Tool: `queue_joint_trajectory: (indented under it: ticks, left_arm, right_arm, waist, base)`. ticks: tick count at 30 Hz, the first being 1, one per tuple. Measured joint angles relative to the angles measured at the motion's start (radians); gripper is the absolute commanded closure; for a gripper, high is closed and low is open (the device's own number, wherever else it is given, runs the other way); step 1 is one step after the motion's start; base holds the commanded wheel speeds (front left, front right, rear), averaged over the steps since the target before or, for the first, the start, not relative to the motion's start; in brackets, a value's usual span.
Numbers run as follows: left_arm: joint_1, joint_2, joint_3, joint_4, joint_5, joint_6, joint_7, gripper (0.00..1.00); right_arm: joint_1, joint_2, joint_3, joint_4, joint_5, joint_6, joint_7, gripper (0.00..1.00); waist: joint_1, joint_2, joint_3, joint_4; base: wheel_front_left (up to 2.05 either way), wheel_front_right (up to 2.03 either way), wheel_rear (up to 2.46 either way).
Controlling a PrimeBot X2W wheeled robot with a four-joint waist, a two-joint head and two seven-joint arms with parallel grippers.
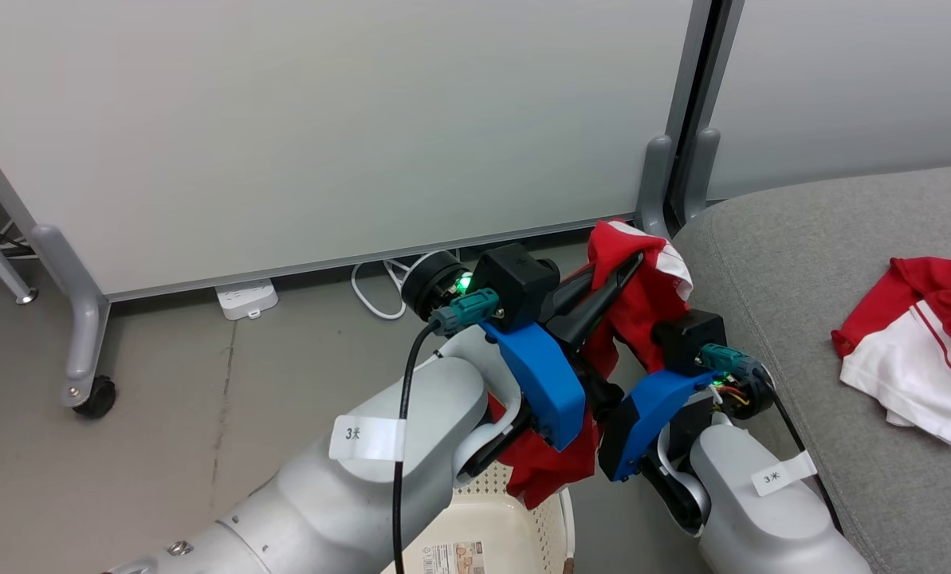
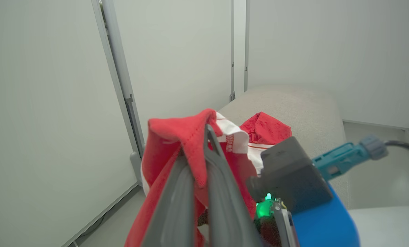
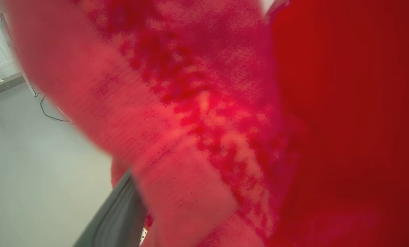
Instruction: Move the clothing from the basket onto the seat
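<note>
Where the seat's [image 1: 802,263] rounded corner meets the floor, the left gripper [image 1: 633,265] is clamped on a red garment [image 1: 547,470] hanging over the basket [image 1: 559,518]. The right gripper [image 1: 646,311], jaws apart, is buried in its folds. Another red-and-white garment [image 1: 921,343] lies at the seat's right edge.

The red-and-white cloth garment [image 1: 646,299] looked soft and matt, a fine mesh knit close up. The large light-grey upholstered seat [image 1: 794,263] was coarse-woven matt fabric. The cream perforated basket [image 1: 551,526] was smooth plastic, faintly glossy, with a printed paper label [image 1: 453,558] on its floor. The dark fingers [image 2: 221,195] of the left gripper [image 2: 201,147] were matt plastic.
</note>
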Motion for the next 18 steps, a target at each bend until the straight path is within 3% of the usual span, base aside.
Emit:
queue_joint_trajectory:
  ticks: [1, 2, 3, 18]
  left_arm:
    - [0.0, 0.0, -0.001, -0.001, 0.0, 0.0, 0.0, 1.0]
    - [0.0, -0.001, -0.002, -0.002, 0.0, 0.0, 0.0, 1.0]
    - [0.0, -0.001, -0.002, -0.003, -0.001, 0.0, 0.0, 1.0]
    - [0.004, 0.0, 0.006, 0.007, -0.007, 0.0, 0.0, 1.0]
  right_arm:
    - [-0.008, 0.0, 0.009, 0.013, 0.006, 0.0, -0.004, 0.62]
    - [-0.016, 0.0, 0.018, 0.026, 0.014, 0.0, -0.006, 0.88]
    - [-0.022, 0.0, 0.03, 0.035, 0.022, 0.0, -0.013, 1.0]
    - [-0.065, 0.0, 0.115, 0.111, 0.093, 0.0, -0.066, 1.0]
  waist:
    - [0.0, 0.0, -0.001, 0.0]
    - [0.0, 0.0, -0.002, 0.0]
    - [0.0, 0.0, -0.003, -0.001]
    - [0.0, 0.0, -0.017, -0.022]
  base:
    - [0.0, 0.0, 0.0]
    - [0.0, 0.0, 0.0]
    - [0.0, 0.0, 0.0]
    - [0.0, 0.0, 0.0]
